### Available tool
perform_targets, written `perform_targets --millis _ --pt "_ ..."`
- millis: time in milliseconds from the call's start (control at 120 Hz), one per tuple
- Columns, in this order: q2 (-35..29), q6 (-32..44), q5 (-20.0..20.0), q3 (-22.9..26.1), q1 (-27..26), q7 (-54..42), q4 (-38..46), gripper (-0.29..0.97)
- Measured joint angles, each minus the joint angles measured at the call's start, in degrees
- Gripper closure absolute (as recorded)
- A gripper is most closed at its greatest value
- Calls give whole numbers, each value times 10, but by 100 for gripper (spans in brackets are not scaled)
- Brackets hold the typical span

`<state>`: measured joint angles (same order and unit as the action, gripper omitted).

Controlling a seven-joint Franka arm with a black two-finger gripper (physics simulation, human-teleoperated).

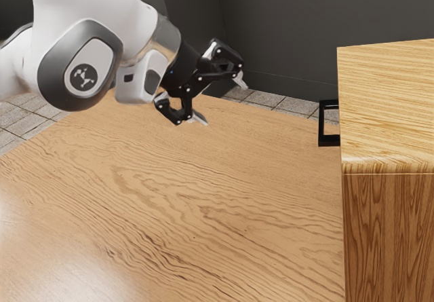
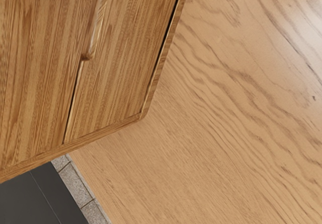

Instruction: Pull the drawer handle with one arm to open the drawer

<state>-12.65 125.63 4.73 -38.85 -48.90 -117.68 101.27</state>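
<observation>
A wooden cabinet (image 1: 386, 105) stands on the table at the exterior view's right. A black drawer handle (image 1: 327, 122) sticks out from its face toward the arm. My gripper (image 1: 221, 101) hovers above the table, well off to the exterior view's left of the handle, with its fingers spread wide and nothing between them. The wrist view looks at the cabinet's drawer front (image 2: 115, 58), which carries a narrow raised bar (image 2: 94, 30) and lies flush with the panel beside it.
The wooden tabletop (image 1: 169, 200) spreads wide between the arm and the cabinet. A grey tiled floor (image 1: 271, 100) and a dark wall lie beyond the table's far edge. Floor tiles (image 2: 75, 183) also show below the cabinet's corner.
</observation>
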Motion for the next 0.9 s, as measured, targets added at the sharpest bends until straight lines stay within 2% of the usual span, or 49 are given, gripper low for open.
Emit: perform_targets --millis 425,900 --pt "-8 71 -17 -1 -56 -84 14 0" --pt "16 125 -17 -2 -76 -130 42 0"
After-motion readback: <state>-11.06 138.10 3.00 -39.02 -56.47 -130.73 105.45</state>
